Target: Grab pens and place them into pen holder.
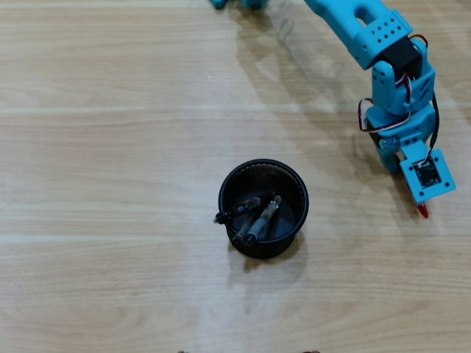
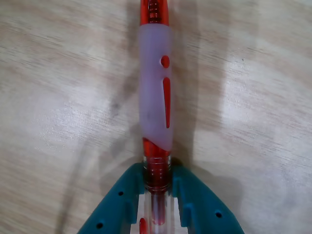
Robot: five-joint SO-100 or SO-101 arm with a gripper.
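Jaws [image 2: 157,187] clench the red pen [image 2: 155,105] above the wooden surface [image 1: 110,147]; a clean drop needs it carried directly over the holder [image 1: 263,170], tip angled down.

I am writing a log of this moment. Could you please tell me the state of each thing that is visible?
red pen: gripped between the fingers, over the table.
gripper: shut on the red pen.
pen holder: upright, holds pens, apart from the arm.
pens in the holder: leaning inside, ends at the rim.
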